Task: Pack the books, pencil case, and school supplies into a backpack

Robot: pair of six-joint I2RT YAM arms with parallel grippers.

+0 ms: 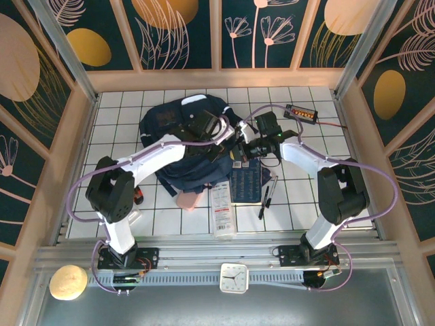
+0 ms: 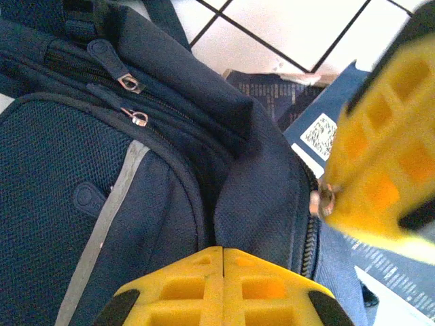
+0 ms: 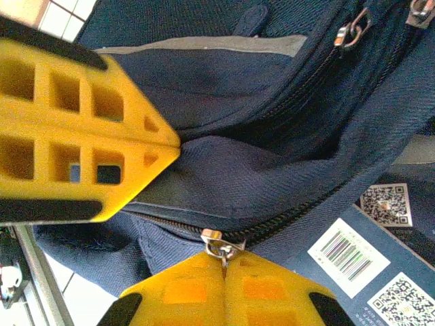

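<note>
Backpack [image 3: 272, 170] fabric between the left arm's fingers [image 3: 183, 292], zipper pull between the right arm's

The left arm [image 1: 146, 159], white-shelled with black joints and a lilac cable looped along it, rises from its base at the bottom of the top view. It bends at a black elbow on the left and reaches forward and to the right. The right arm [image 1: 309, 157], built alike, bends at an elbow on the right and reaches forward and to the left. The black left wrist [image 1: 204, 128] and black right wrist [image 1: 266, 128] come close together in the middle. The left jaws, yellow grid-ribbed plastic, are pressed together with no gap. The right jaws, of the same make, are pressed together too. The two pairs stand just beside each other, roughly at right angles.
</note>
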